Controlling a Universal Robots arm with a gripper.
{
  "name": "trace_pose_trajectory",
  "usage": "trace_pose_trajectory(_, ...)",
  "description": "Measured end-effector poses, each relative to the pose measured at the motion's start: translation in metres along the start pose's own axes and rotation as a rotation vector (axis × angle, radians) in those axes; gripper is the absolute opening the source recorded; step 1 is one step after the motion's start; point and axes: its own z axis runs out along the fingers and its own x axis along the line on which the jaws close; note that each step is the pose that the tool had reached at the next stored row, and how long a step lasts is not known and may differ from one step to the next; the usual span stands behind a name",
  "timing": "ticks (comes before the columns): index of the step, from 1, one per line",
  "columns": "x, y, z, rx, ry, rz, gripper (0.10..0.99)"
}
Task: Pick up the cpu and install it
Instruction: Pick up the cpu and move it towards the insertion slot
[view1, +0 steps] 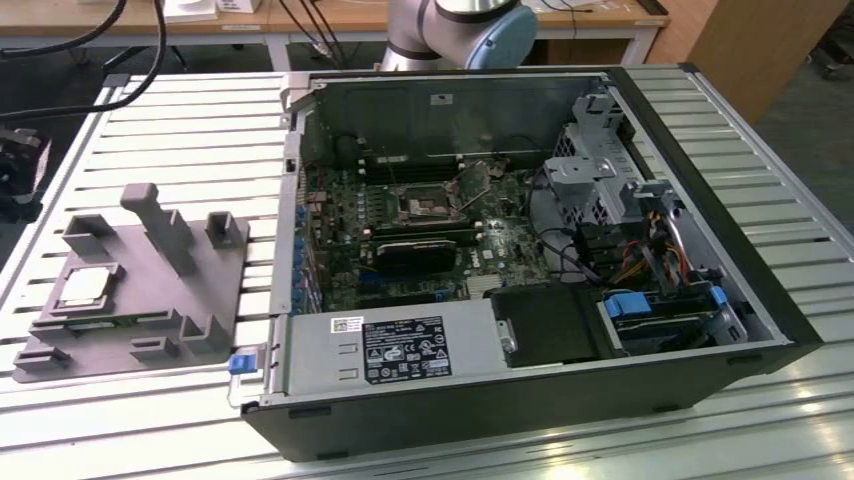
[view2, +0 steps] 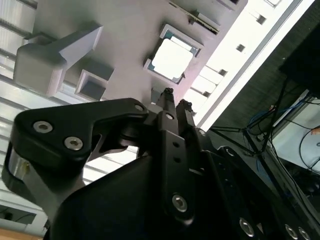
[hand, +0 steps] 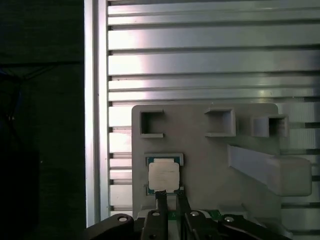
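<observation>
Silver-topped cpu (hand: 163, 176) sits in the grey fixture (hand: 210, 155), untouched; my pincer (hand: 169, 196) hovers near its 6 o'clock edge, fingers seemingly nearly together, pickup pending.

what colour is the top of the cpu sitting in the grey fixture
Pale silver, with a thin darker rim; the cpu shows best in the first wrist view.

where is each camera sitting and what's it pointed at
Exterior view: off the arm, looking down on the open case and fixture; arm base shows behind the case.
First wrist view: on the wrist, looking along the gripper at the cpu.
Second wrist view: behind the gripper.
All three share the cpu.
</observation>
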Motion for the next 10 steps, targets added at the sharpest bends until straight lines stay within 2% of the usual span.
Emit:
trace_pose_trajectory(2, 0.0001, -0.0017, 0.0038, 0.0, -0.0001, -0.002, 0.29)
trace_pose_trajectory(3, 0.0, -0.0024, 0.0055, 0.0, -0.0001, -0.002, 0.29)
trace_pose_trajectory(5, -0.0001, -0.0035, 0.009, 0.0, 0.0, -0.002, 0.408)
trace_pose_trajectory(6, -0.0001, -0.004, 0.0109, 0.0, -0.0001, -0.002, 0.408)
trace_pose_trajectory(9, -0.0003, -0.0049, 0.0162, 0.0, 0.0001, -0.003, 0.58)
trace_pose_trajectory(10, -0.0004, -0.0051, 0.018, -0.001, 0.0001, -0.002, 0.58)
